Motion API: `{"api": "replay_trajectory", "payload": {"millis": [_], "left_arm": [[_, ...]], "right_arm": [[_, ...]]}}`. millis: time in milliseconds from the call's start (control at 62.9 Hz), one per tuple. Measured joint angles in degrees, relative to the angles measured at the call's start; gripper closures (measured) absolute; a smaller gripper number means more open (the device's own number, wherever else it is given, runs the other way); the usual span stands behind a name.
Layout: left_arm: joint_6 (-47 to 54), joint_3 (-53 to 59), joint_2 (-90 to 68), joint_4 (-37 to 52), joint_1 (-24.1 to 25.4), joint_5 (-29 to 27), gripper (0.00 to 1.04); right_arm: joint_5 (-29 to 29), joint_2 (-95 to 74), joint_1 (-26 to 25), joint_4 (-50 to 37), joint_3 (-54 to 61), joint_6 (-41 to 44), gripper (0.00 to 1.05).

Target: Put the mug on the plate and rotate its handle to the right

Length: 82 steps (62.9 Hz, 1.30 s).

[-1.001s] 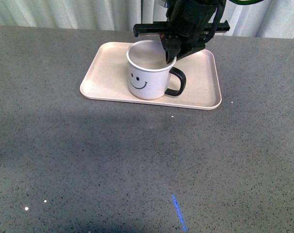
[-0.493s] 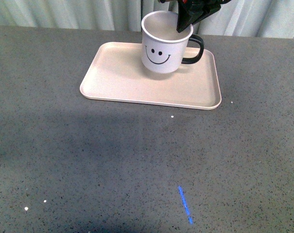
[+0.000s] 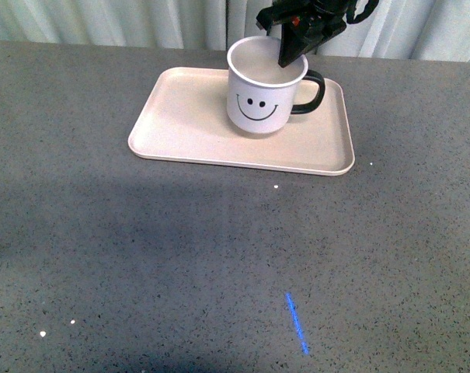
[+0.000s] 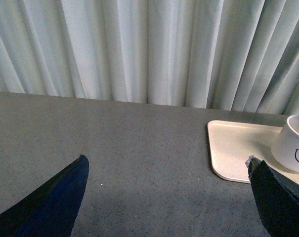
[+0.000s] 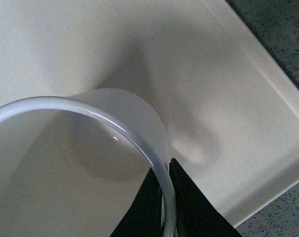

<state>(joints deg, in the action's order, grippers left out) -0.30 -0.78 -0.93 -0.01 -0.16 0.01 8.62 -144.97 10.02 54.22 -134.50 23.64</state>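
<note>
White mug [image 3: 258,97] in right claw [image 3: 289,56]

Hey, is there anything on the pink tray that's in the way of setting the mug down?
Nothing visible. The right gripper holds the mug by its rim, and the plate around it is bare.

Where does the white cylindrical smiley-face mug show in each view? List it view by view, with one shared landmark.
Front view: the mug is upper centre, over the pale pink rectangular tray, black loop handle pointing right.
Left wrist view: part of the mug, cut off by the picture's edge, over the tray.
Right wrist view: close up, its rim and inside.
Shared landmark: the tray.
</note>
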Motion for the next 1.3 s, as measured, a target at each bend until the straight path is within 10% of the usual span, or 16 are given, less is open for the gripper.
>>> {"api": "replay_trajectory", "payload": {"millis": [254, 858, 985, 1065, 1303], "left_arm": [[0.0, 0.0, 0.0, 0.0, 0.0, 0.0, 0.09], [0.0, 0.0, 0.0, 0.0, 0.0, 0.0, 0.09], [0.0, 0.0, 0.0, 0.0, 0.0, 0.0, 0.09], [0.0, 0.0, 0.0, 0.0, 0.0, -0.04, 0.09], [0.0, 0.0, 0.0, 0.0, 0.0, 0.0, 0.09]], "right_arm": [[-0.02, -0.61, 0.13, -0.24, 0.85, 1.66, 1.02], [7.56, 13.59, -0.37, -14.95, 11.41, 2.84, 0.08], [-14.12, 27.19, -0.24, -55.34, 37.68, -11.58, 0.29], [-16.55, 35.06, -1.53, -85.33, 59.01, -18.53, 0.47], [-14.78, 48.81, -4.2, -106.97, 90.18, -22.67, 0.89]]}}
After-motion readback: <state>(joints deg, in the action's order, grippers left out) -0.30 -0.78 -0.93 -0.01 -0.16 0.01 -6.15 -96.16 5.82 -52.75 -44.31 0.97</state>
